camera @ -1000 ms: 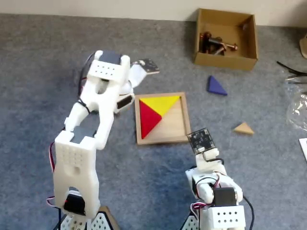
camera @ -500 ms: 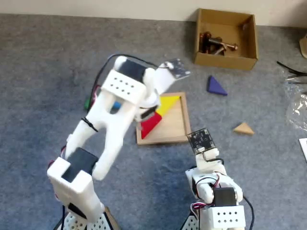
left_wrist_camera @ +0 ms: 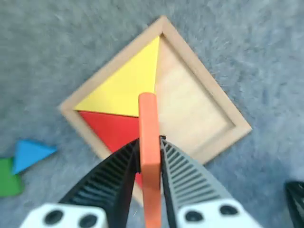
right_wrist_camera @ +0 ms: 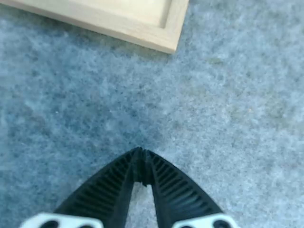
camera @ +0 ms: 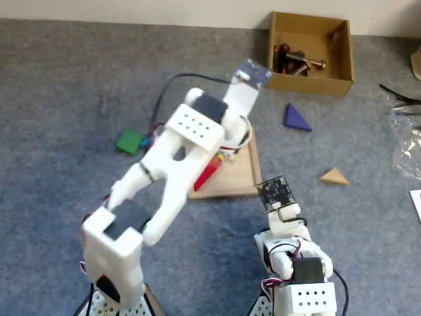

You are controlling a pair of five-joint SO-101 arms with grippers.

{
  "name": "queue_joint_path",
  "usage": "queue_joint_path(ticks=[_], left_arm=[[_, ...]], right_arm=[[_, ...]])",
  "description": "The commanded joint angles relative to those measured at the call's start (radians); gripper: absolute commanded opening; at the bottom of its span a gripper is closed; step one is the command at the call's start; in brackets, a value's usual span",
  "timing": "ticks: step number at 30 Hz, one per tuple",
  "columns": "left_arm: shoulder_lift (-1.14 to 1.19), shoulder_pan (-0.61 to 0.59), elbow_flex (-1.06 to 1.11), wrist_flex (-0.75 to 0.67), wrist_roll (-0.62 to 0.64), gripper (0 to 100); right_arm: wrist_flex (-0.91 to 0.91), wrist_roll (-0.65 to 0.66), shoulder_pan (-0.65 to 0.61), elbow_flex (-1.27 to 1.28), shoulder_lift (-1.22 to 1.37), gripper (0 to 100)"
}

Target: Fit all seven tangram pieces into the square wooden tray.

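- Grips an orange tangram piece (left_wrist_camera: 147,114) on edge in the left hand (left_wrist_camera: 149,147), above the square wooden tray (left_wrist_camera: 207,78).
- Holds the right hand (right_wrist_camera: 141,159) closed on nothing, low over the grey bench (camera: 59,79), near a tray corner.
- Seats a yellow triangle (left_wrist_camera: 126,85) and a red triangle (left_wrist_camera: 111,130) edge to edge in the tray.
- Lays a light blue triangle (left_wrist_camera: 31,151) just beside a green square (camera: 129,141), off the tray.
- Sets a dark blue triangle (camera: 297,118) and a plain wooden triangle (camera: 335,176) apart to the right of the tray, the dark blue one near a cardboard box (camera: 309,76).
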Motion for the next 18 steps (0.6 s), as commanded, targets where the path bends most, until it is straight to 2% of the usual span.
queue_joint_path(ticks=[1, 18], left_arm=[[0.113, 0.038, -0.012, -0.110, 0.018, 1], [0.189, 0.076, -0.015, -0.253, 0.014, 1]], right_arm=[[-0.030, -0.003, -0.012, 0.119, -0.015, 0.5], [-0.030, -0.003, -0.012, 0.119, -0.015, 0.5]])
